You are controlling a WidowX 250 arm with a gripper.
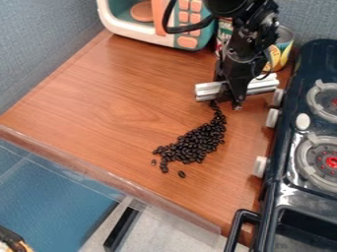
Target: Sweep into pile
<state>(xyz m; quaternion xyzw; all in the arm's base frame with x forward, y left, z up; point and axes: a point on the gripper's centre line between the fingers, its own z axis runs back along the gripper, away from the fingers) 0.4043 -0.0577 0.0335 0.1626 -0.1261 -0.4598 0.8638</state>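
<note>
The toy stove (pixel 287 182) is nearest, on the right side, with its black handle (pixel 242 216) in front. Next, on the bench (pixel 99 113), the dark beans (pixel 197 142) lie in one long slanting heap, and few beans are apart at its near end. Beyond, the hand (pixel 228 101) is closed on a silver bar (pixel 209 91), just at the heap's far end. Behind are the toy microwave (pixel 187 42) and a yellow can (pixel 282 49).

No legible text or numbers anywhere.
</note>
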